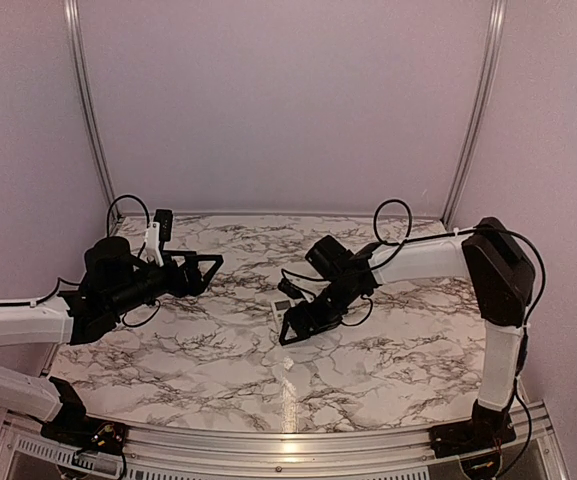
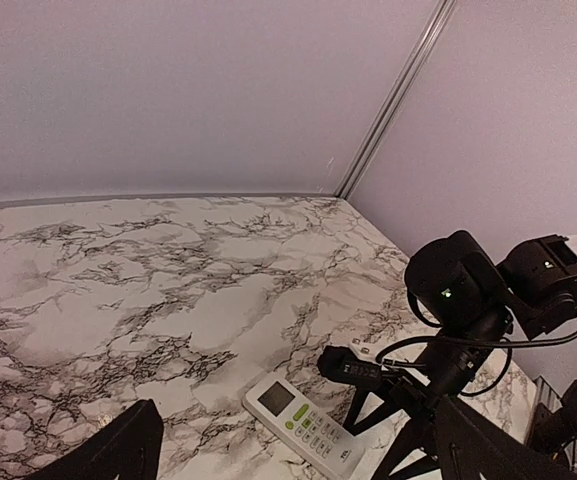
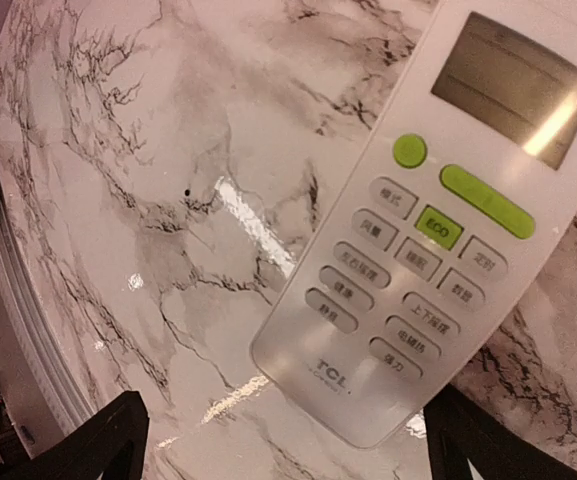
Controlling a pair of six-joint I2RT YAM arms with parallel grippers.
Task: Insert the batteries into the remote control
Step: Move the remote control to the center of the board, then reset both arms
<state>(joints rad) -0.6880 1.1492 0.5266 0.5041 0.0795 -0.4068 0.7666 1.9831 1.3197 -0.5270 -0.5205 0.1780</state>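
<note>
The remote control [image 3: 368,330] is smooth, faintly shiny white plastic; the table [image 3: 148,150] is glossy and marble-patterned.

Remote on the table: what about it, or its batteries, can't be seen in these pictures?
Underside of the remote: hidden in every view, since it lies buttons-up on the table.
Screen end of the remote: cut off by the frame edge in the right wrist view.
Most of the remote in the top view: covered by the right gripper.
No batteries can be picked out in any view.
</note>
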